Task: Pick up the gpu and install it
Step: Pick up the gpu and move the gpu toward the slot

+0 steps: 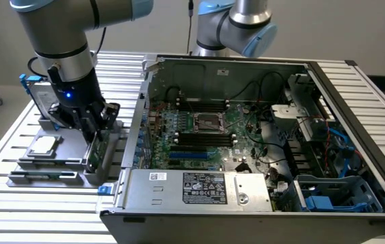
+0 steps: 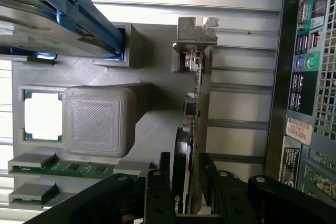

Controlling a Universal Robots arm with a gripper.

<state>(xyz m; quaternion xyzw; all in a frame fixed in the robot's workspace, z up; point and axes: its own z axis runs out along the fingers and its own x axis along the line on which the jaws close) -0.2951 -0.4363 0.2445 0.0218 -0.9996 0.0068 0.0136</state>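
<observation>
The gpu stands on edge in a slot of the grey holder at the exterior view's left, beside the open computer case. In the wrist view I see the gpu edge-on: green board, black cover, silver bracket at the far end. My gripper hangs right over it. The gripper is open, with one finger on the cover side and the other on the board side. The card still sits in its slot.
The holder also carries a silver hard drive in a blue frame, a square processor chip and memory sticks. The motherboard lies open inside the case, blue slots near its front. A second arm stands behind the case.
</observation>
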